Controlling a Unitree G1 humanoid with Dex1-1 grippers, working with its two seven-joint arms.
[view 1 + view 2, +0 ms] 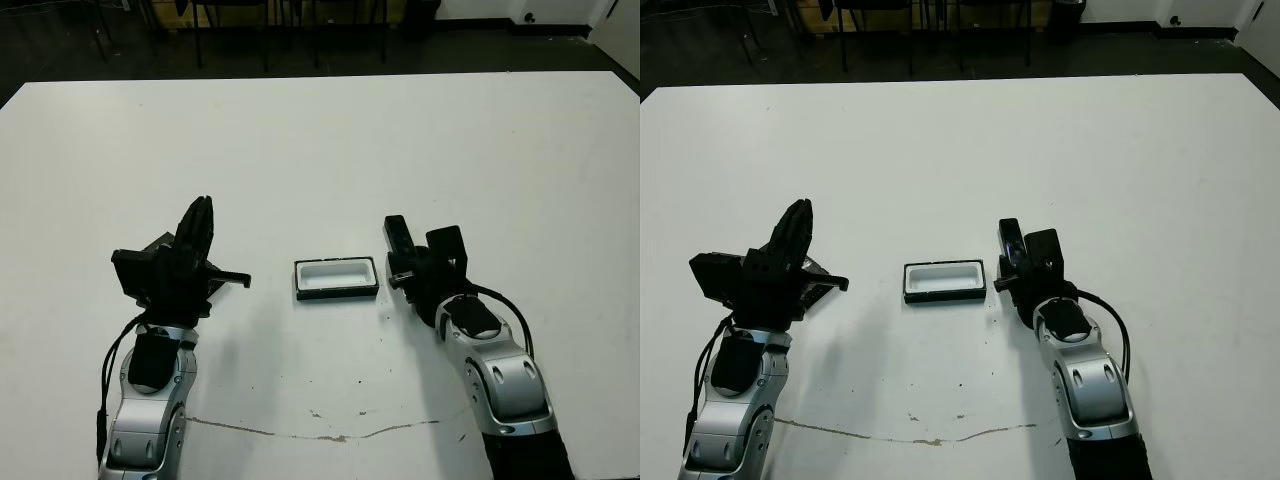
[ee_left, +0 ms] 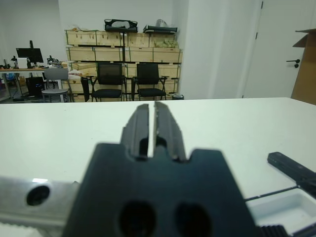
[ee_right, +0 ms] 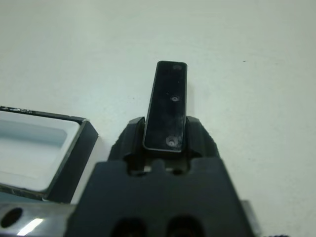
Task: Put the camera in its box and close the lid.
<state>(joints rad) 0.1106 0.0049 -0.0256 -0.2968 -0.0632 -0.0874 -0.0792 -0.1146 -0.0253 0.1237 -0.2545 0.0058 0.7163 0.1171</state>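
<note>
The camera [image 3: 168,96], a slim black bar, sticks out from between the fingers of my right gripper [image 1: 408,262], which is shut on it just right of the box. It reads as a short dark bar [image 1: 397,238] from the head. The box [image 1: 338,293] lies open at the table's middle, black outside with a white lining, and nothing is in it. At the left, my left gripper [image 1: 200,215] is shut with nothing in it, fingers pointing away from me. A flat dark piece [image 1: 820,275], which looks like the lid, lies mostly hidden behind it.
The white table [image 1: 320,150] stretches wide beyond both arms. A thin cracked line [image 1: 330,436] runs across its near part. Black chairs [image 2: 126,81] and stacked crates stand past the far edge.
</note>
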